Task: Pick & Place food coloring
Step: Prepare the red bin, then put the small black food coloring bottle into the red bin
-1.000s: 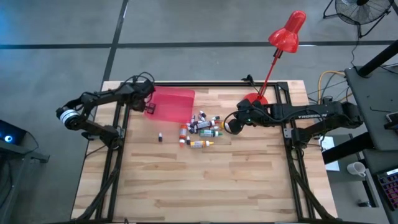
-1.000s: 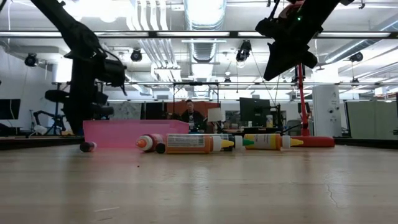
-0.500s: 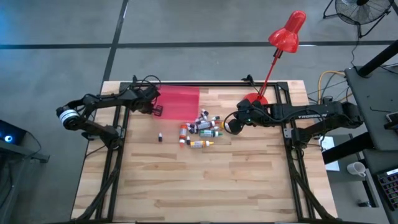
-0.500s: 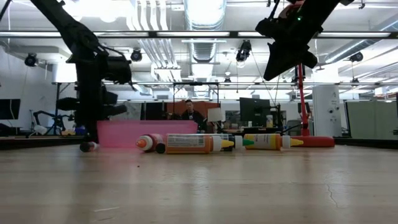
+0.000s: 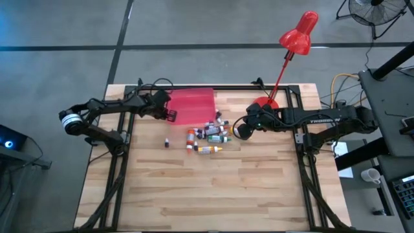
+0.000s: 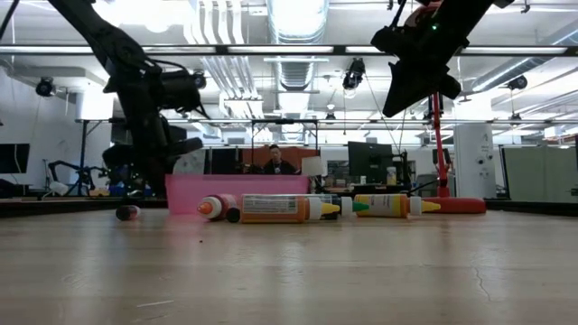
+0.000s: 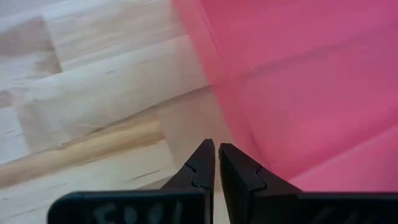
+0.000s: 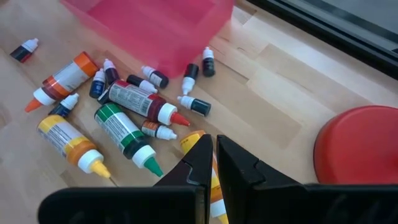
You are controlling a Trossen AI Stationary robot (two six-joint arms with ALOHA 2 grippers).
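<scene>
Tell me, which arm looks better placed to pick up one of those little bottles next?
Probably the right. Its gripper hangs beside the pile of food coloring bottles, with several just ahead of its shut jaws in its wrist view. The left gripper sits against the pink tray, farther from the pile.

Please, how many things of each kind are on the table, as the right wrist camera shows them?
Big bottles: 5 (one partly hidden)
Small bottles: 10
Tray: 1
Lamp: 1
Total: 17
</scene>
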